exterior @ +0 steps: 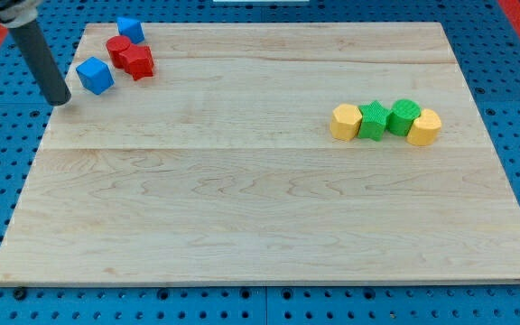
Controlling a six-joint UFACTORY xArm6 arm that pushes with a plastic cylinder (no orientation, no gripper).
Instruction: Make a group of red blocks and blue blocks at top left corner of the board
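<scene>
A blue cube (95, 75) sits near the board's top left corner. To its right lie a red star-shaped block (137, 61) and a red cylinder (117, 49), touching each other. A second blue block (130, 29) lies just above them by the top edge. My tip (60, 101) is at the board's left edge, a little left of and below the blue cube, not touching it.
The wooden board (260, 181) lies on a blue perforated table. At the view's right a row stands: a yellow hexagonal block (344, 121), a green star block (373, 120), a green block (403, 116), a yellow block (424, 127).
</scene>
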